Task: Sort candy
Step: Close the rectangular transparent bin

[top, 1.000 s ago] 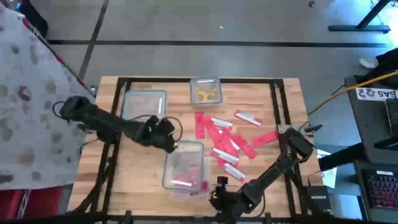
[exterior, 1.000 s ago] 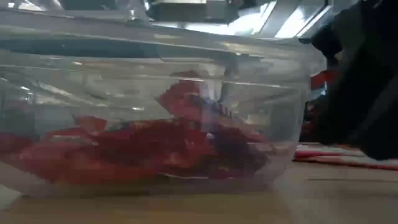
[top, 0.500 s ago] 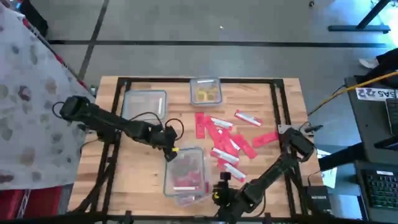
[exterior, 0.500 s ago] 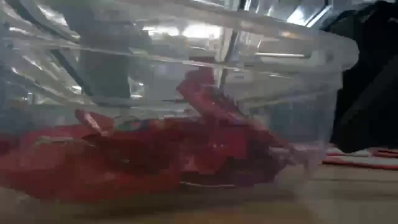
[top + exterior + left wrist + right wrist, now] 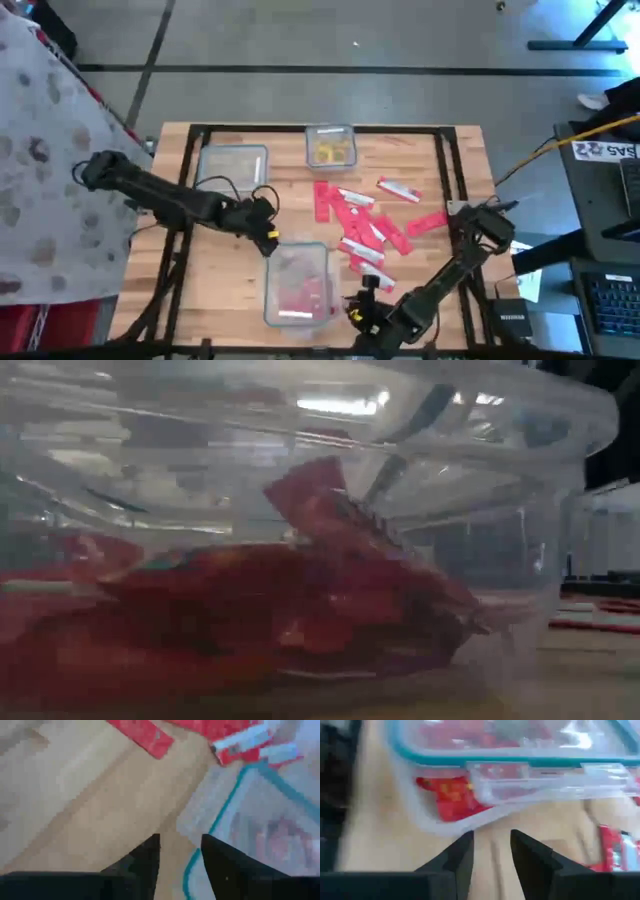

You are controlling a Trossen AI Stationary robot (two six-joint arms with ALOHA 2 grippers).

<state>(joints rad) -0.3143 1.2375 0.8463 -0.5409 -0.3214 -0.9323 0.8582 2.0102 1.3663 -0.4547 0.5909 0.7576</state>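
Three clear tubs share the wooden desk (image 5: 230, 275), and reading from the left the first is an apparently empty teal-rimmed tub (image 5: 232, 167) at the far left. Next comes the left gripper (image 5: 268, 236), hovering just off the far-left corner of the near tub (image 5: 297, 285); its fingers (image 5: 150, 857) stand slightly spread with nothing between them, probably placed there to nudge or steady that tub. The near tub already holds a heap of red candy packets (image 5: 280, 610), which suggests it is the bin for the red sort. Behind it, at the far edge, a small tub (image 5: 330, 146) holds yellow candy pieces (image 5: 331, 151), kept apart by colour. Further right, loose red packets (image 5: 358, 228) lie scattered flat on the desk, overlapping, some showing white ends, with a few strays toward the right; these look unsorted. The right gripper (image 5: 362, 296) sits low at the near edge, just beside the near tub's right corner, between it and the scatter; its fingers (image 5: 462, 855) are a little apart and hold nothing, seemingly poised to brace the tub or reach for the closest packet.
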